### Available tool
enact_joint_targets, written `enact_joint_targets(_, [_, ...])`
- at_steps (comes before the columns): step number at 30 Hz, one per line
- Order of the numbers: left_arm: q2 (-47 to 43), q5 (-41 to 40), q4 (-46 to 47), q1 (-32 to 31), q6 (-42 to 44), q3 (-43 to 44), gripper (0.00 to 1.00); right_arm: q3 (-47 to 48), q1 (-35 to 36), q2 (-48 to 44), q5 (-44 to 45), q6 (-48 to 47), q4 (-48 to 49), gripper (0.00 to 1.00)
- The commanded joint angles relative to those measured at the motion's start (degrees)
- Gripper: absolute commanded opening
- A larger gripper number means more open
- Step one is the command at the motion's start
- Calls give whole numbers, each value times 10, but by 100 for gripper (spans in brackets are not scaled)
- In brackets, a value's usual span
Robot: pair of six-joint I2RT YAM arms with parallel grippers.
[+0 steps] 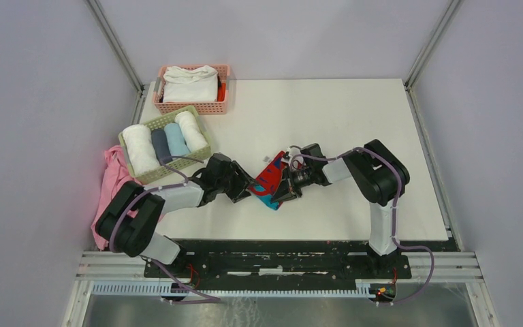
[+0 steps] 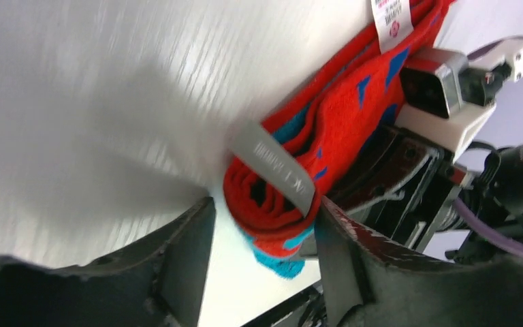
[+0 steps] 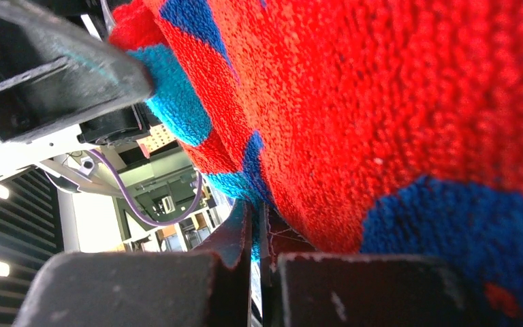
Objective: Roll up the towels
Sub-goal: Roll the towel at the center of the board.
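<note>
Towel in work: red terry towel with teal-blue marks (image 1: 270,178), partly rolled, on the white table (image 1: 354,122) at centre frame, between the two grippers.
Left gripper (image 2: 264,208): fingers apart, straddling the towel's rolled end and not clamped. Contact at the finger (image 2: 340,259) on the frame's right is hard to judge through blur.
Right gripper (image 3: 255,218): fingers all but together, a thin teal fold of the towel nipped between them.
Upper left: green slatted basket (image 1: 199,155) holding four rolled towels (image 1: 138,146). Above it, a pink basket (image 1: 192,107) with a white folded towel (image 1: 191,85).
Left edge: plain pink cloth (image 1: 112,178) at the table's side.
</note>
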Motion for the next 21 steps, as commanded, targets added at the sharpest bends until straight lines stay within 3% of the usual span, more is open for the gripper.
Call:
enact_joint_targets(1, [60,-18,7,-4,-16,23,57,1,-3,10,72,-35,-86,4])
enact_joint_targets(6, [79,-36,-24,-4,-14,15,33,7,-1,-58,119,-108,-156,12])
enact_joint_targets(9, [77,-45,-51,-4,-2,23,25,11,12,-118,171,-155,-197,19])
enact_joint_targets(13, [65,-56,-87,-3,17,44,25,25,60,-215,284,-229,-270,32])
enact_joint_targets(17, [55,-63,-123,-4,32,67,25,28,152,-309,471,-295,-292,44])
enact_joint_targets(21, [43,-65,-141,-5,36,70,26,36,237,-337,610,-359,-290,53])
